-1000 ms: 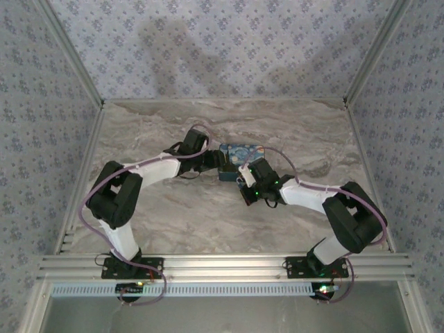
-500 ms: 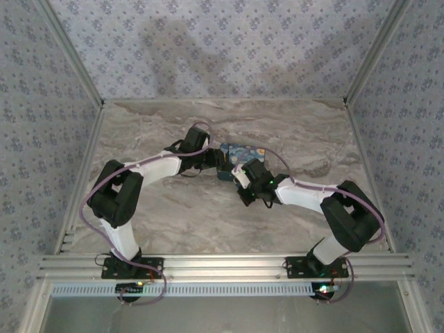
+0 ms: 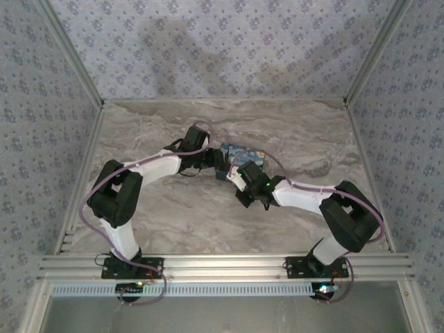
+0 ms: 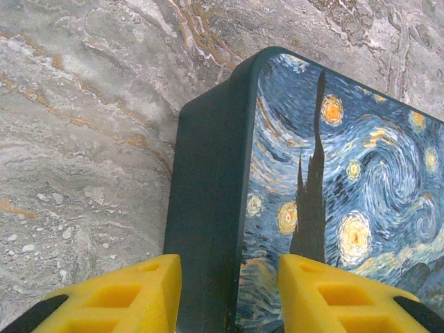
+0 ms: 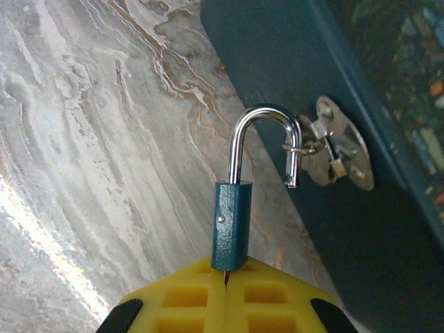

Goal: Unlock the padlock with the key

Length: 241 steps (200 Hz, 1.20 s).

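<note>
**Marble desk, painted box, padlock pinched at its base**

Grey-veined marble makes up the desk (image 3: 152, 208), which sits under flower-papered walls (image 3: 208, 48). Near its middle stands the box (image 3: 244, 150), dark teal on the sides with a swirling night sky painted on the lid. I place everything else from that box.

My left hand (image 4: 229, 298) is at the box's left end. Its yellow fingers (image 4: 118, 298) straddle the corner where the side wall meets the lid. It looks clamped on the box, bracing it.

The padlock (image 5: 231, 225) hangs at the box's front face, and my right hand (image 5: 227, 288) is clenched on the lower end of its body. That body is slim, with blue-green hammered paint and one small rivet. The bright steel shackle (image 5: 263, 114) is hooked through a thin wire ring on the round metal hasp (image 5: 340, 149).

The shackle's free leg ends in the air beside the hasp, not in the body. I judge the lock already sprung, with only the unhooking left. A dark sliver shows under the body inside my grip, but I cannot tell whether it is the key.

I expect the padlock to be small, rigid and light. Its painted flanks are flat and should grip fairly, while the polished shackle looks slippery, so the body is the place to hold. The wire ring is thin and could snag the notched leg, so I would ease the leg out rather than tug. The box would probably slide on polished marble without the brace.
</note>
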Available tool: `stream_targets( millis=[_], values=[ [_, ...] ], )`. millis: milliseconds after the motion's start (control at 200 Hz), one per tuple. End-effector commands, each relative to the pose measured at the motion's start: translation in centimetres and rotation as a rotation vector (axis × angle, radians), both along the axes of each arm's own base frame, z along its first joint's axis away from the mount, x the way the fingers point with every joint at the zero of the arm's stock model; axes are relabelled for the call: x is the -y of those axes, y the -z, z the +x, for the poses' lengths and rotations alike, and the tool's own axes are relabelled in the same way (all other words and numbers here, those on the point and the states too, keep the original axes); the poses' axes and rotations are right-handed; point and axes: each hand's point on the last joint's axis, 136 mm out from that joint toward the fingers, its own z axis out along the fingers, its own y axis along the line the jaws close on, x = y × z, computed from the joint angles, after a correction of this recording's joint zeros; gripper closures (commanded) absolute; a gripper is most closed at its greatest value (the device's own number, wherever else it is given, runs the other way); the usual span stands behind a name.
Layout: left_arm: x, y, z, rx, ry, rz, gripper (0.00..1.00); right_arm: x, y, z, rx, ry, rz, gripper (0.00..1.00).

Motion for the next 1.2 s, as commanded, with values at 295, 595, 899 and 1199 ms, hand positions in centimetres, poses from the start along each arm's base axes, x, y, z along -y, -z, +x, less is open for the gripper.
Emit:
stream_targets(
  millis=[295,595,899,1199],
  values=[
    [-0.9,1.2,-0.4,-0.040,-0.002,0.052,0.60,-2.2,-1.0,1.3,0.110,-0.093,-0.062,1.00],
    [-0.8,1.0,-0.6,-0.047,0.004,0.038,0.60,-2.1,-1.3,1.4,0.124,-0.094,-0.061,1.00],
    [-0.7,0.9,-0.9,-0.053,0.001,0.023,0.60,-3.9,-2.2,1.4,0.157,-0.140,-0.024,1.00],
    [-1.7,0.4,-0.9,-0.044,-0.020,0.024,0.59,-6.7,-3.1,1.2,0.182,-0.204,-0.005,1.00]
  ],
)
